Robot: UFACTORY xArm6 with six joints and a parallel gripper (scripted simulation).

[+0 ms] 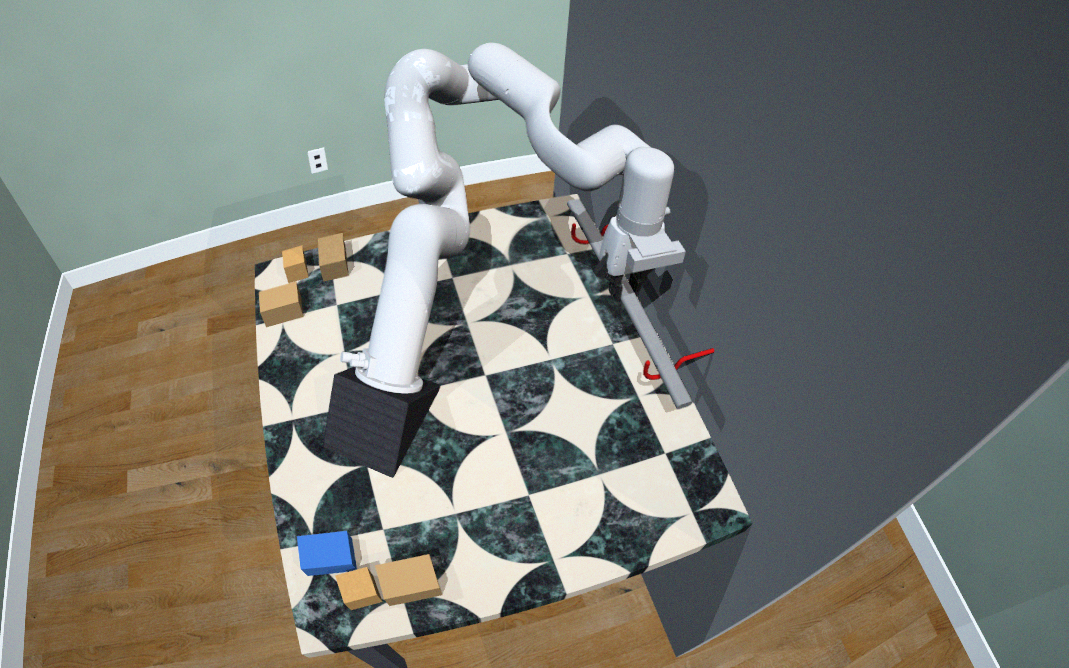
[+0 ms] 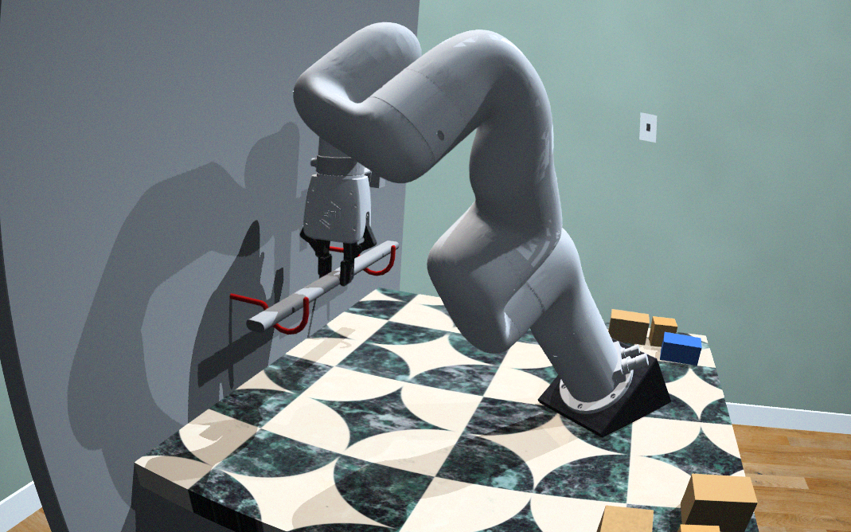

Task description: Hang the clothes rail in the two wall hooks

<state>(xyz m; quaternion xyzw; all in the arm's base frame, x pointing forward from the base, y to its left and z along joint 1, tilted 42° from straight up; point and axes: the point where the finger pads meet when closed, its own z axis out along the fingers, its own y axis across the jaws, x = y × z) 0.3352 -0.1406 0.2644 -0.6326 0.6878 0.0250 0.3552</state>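
The grey clothes rail (image 1: 631, 302) (image 2: 321, 285) lies level along the dark wall, still just above the bottoms of the curves of the two red hooks. The near hook (image 1: 675, 362) (image 2: 271, 311) is under it, not yet carrying it, close to its near end. The far hook (image 1: 580, 234) (image 2: 380, 263) is under it, not yet carrying it, close to its far end. My gripper (image 1: 636, 280) (image 2: 334, 264) points straight down and is shut on the rail, a little toward the far hook from its middle.
The dark wall panel (image 1: 853, 248) stands right behind the rail. Tan blocks (image 1: 306, 273) sit at the table's far corner. A blue block (image 1: 326, 551) and tan blocks (image 1: 393, 580) sit at the near corner. The arm's black base (image 1: 378, 419) stands mid-table.
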